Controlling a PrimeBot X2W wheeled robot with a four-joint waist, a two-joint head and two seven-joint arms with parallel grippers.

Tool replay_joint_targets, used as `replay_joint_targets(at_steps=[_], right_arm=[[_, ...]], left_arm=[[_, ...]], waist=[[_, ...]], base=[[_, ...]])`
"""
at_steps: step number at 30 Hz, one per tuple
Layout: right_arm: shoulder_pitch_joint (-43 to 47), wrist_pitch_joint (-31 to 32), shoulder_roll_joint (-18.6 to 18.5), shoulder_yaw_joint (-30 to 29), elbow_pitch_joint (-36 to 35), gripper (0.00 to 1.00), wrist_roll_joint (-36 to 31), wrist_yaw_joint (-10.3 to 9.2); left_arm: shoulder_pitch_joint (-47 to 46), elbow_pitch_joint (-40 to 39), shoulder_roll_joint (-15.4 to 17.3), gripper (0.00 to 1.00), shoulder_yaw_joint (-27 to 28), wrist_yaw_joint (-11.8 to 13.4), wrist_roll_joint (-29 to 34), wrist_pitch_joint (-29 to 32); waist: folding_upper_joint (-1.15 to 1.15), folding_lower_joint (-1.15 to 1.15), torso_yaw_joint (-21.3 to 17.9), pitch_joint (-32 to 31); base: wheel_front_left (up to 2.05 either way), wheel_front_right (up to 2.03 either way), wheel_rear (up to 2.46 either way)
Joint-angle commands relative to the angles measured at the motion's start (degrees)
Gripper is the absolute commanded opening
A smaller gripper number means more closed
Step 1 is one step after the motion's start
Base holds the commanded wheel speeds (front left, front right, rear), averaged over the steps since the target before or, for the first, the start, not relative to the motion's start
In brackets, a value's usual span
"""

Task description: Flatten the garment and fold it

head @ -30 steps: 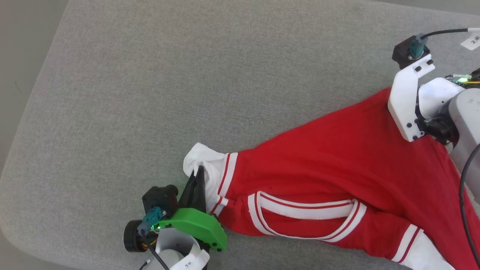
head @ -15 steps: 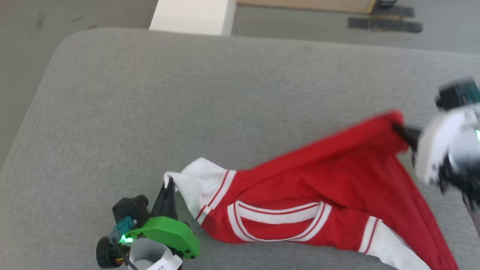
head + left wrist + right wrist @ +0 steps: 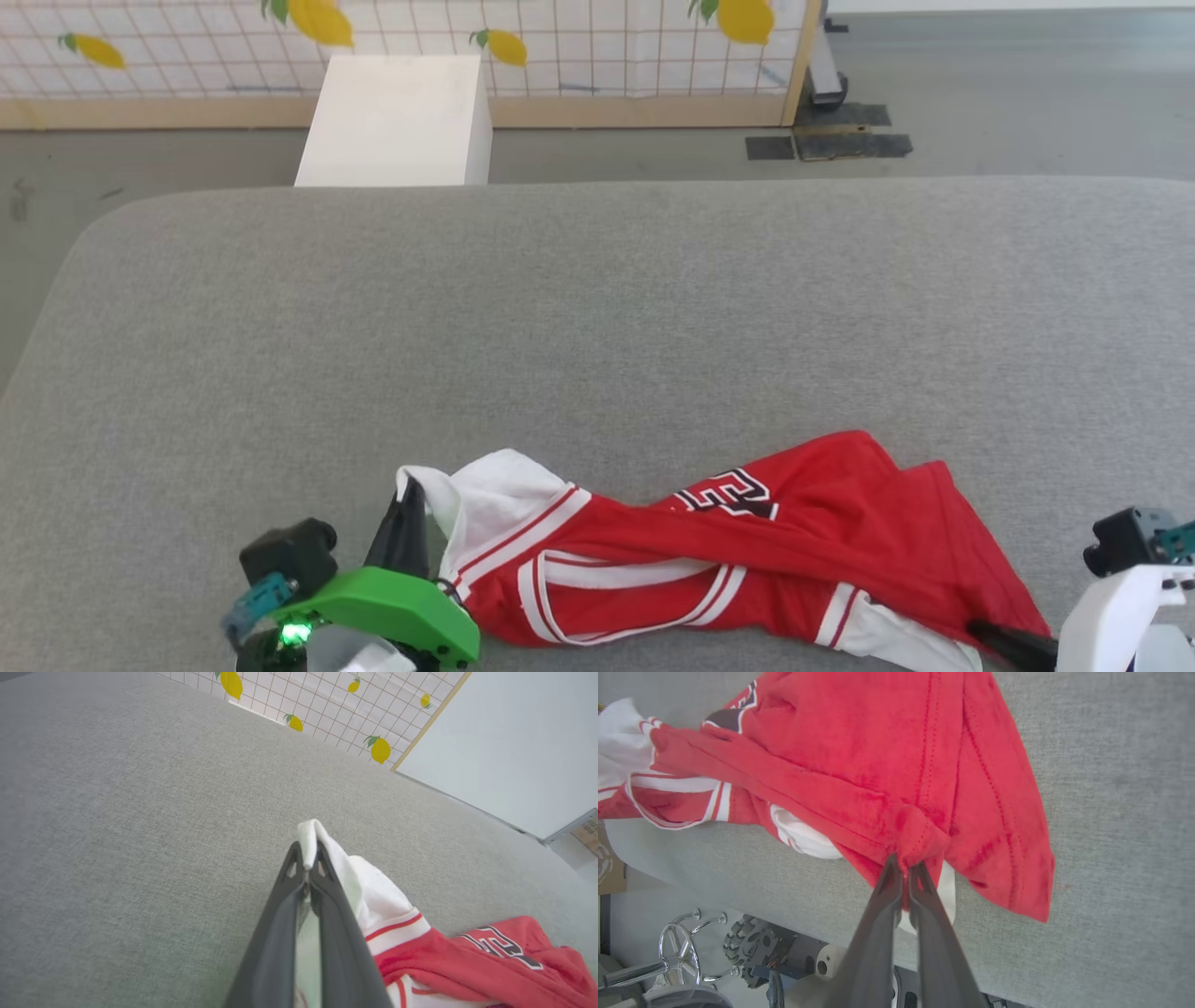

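Observation:
The garment (image 3: 812, 537) is a red jersey with white sleeves, lying bunched near the front edge of the grey table (image 3: 597, 308). Part of its black lettering (image 3: 733, 493) faces up. My left gripper (image 3: 407, 487) is shut on the tip of the white left sleeve (image 3: 495, 485), holding it a little off the table; the left wrist view has the sleeve tip (image 3: 312, 835) pinched between the closed fingers of that gripper (image 3: 307, 857). My right gripper (image 3: 978, 631) is shut on the red hem (image 3: 924, 840); in the right wrist view its tips (image 3: 903, 867) grip a gathered fold.
A white box (image 3: 392, 121) stands on the floor beyond the table's far edge, in front of a lemon-patterned screen (image 3: 560, 47). The table's rounded left corner (image 3: 84, 233) is at the far edge. The right wrist view has the robot's base and wheels (image 3: 752, 952) below the table's front edge.
The head camera has tilted up. My right gripper shut on the red hem and drew it toward the table's front edge, turning up the lettering. The left gripper kept its hold on the sleeve.

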Motion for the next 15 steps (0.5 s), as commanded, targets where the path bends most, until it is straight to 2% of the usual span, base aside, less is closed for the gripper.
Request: replay_joint_targets(at_steps=[1, 7, 12, 15], right_arm=[[-0.8, 0.7, 0.4, -0.6, -1.6, 0.00, 0.2, -0.09], [-12.2, 2.5, -2.0, -0.3, -3.1, 0.00, 0.6, -0.09], [-29.5, 4.2, -5.7, 0.7, 1.7, 0.00, -0.5, -0.09], [-40.6, 3.6, -5.0, 0.5, 6.7, 0.00, -1.5, -0.09]], left_arm=[[-0.4, -0.6, 0.2, 0.00, 0.7, -1.0, -1.4, 0.1], [-9.7, -0.8, 3.2, 0.00, 1.6, -4.6, -2.4, 3.2], [-26.0, 3.9, 4.5, 0.00, 2.5, -7.2, -2.6, 6.9], [-36.7, 8.3, 4.2, 0.00, 3.2, -8.0, -3.2, 8.8]], waist=[[0.00, 0.00, -0.4, -0.2], [0.00, 0.00, 0.0, 1.9], [0.00, 0.00, 0.8, 5.2], [0.00, 0.00, 0.7, 7.1]], base=[[0.00, 0.00, 0.00], [0.00, 0.00, 0.00], [0.00, 0.00, 0.00], [0.00, 0.00, 0.00]])
